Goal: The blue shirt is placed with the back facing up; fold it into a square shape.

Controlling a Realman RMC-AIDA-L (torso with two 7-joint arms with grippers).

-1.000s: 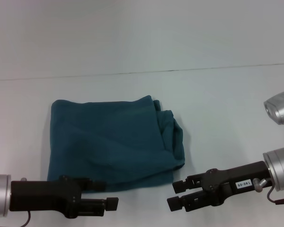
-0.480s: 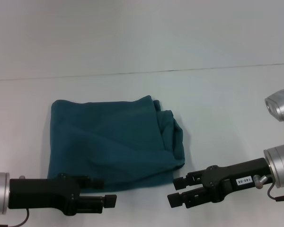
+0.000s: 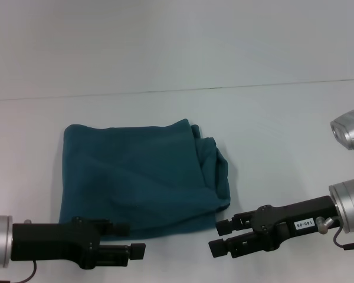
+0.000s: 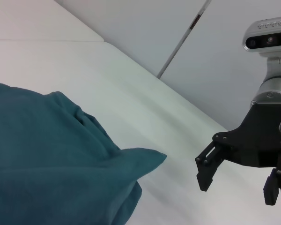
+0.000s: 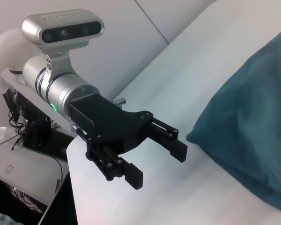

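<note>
The blue shirt [image 3: 138,177] lies folded into a rough rectangle at the centre of the white surface [image 3: 271,118], somewhat toward 9 o'clock. Its edges at 12, 9 and 6 o'clock run fairly straight. The edge at 3 o'clock is uneven: a bunched lobe of fabric [image 3: 215,171] bulges outward there, with a rounded corner that shows in the left wrist view [image 4: 145,157] as a loose, lifted flap.

The left gripper [image 3: 128,239] sits at 7 o'clock of the shirt, at or over its near edge, fingers spread and holding nothing. The right gripper [image 3: 220,237] sits at 5 o'clock, just beside the lower right corner of the fabric and apart from it, fingers likewise spread and empty. The right wrist view shows the left gripper [image 5: 160,158] clear of the cloth.

Judged from this layout, the fold looks close to done, and the main risk is to the shape. The bulging lobe at 3 o'clock may spring open or slump, leaving an outline that is not square. A gripper moving low across the near edge could snag the soft fabric and drag a layer out of line. A pinch taken on the lobe could catch only the top layer, so that the layers beneath slide apart.
</note>
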